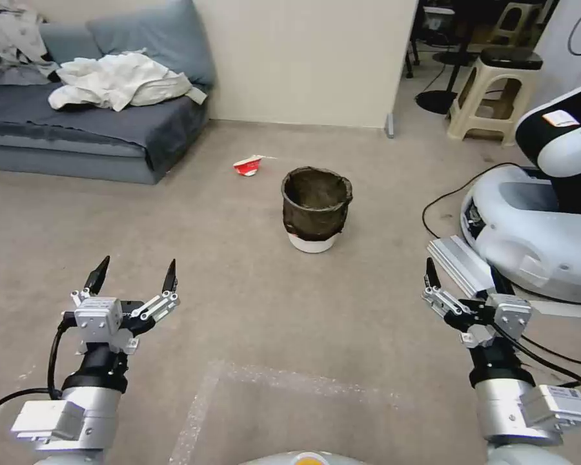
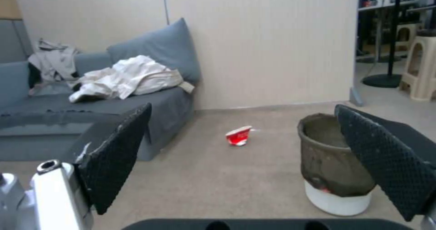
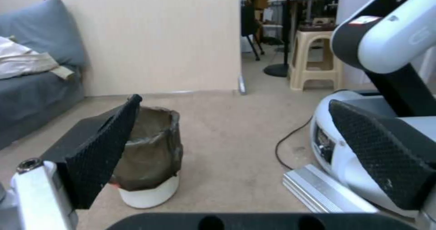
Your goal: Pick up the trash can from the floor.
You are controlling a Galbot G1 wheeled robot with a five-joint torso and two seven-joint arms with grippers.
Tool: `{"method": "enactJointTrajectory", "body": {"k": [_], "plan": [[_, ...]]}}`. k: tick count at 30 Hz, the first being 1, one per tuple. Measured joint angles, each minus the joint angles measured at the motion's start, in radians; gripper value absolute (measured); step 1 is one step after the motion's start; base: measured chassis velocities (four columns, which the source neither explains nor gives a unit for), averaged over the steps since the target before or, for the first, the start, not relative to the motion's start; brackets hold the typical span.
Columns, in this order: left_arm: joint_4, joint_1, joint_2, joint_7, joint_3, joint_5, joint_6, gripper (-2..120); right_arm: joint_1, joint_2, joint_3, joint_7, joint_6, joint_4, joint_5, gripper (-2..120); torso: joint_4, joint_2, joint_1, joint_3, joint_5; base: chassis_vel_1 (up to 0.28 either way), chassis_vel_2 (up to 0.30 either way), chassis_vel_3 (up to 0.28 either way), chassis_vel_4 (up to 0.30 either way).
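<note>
The left gripper (image 1: 135,274) is held well above the floor (image 1: 258,303) at the robot's left, its two dark fingers spread wide apart and holding nothing. The right gripper (image 1: 461,279) hangs at matching height on the robot's right, fingers likewise parted and empty, well above and short of a silver metal rail (image 1: 458,263). Ahead of both, roughly between them and well apart from either, the trash can (image 1: 316,208) stands upright on the beige carpet: a small round white bin with a dark bag liner pulled over its rim and down most of its sides, leaving a white band at the base. It looks empty, so it is probably light; the plastic wall should be fairly stiff, while the loose liner may slip or bunch under the fingers. The rim seems the best place to take hold, one finger inside and one outside. A crushed red-and-white paper cup (image 1: 248,166) lies beyond the can, a grey sofa (image 1: 97,129) stands farther left, and another white robot base (image 1: 536,226) sits at the right.
</note>
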Motion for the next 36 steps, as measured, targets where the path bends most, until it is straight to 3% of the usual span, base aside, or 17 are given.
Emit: {"method": "enactJointTrajectory", "body": {"k": [21, 36], "plan": [[0.001, -0.005, 0.001, -0.006, 0.001, -0.012, -0.006, 100, 0.001, 0.002, -0.001, -0.007, -0.010, -0.014, 0.001, 100, 0.0001, 0.000, 0.000, 0.000, 0.0000, -0.015, -0.013, -0.011, -0.018], [0.001, -0.006, 0.002, -0.008, 0.001, -0.013, -0.008, 100, -0.002, 0.004, -0.001, -0.005, -0.008, -0.010, 0.001, 100, 0.0000, 0.000, 0.000, 0.000, 0.0000, -0.089, 0.089, 0.080, -0.080]]}}
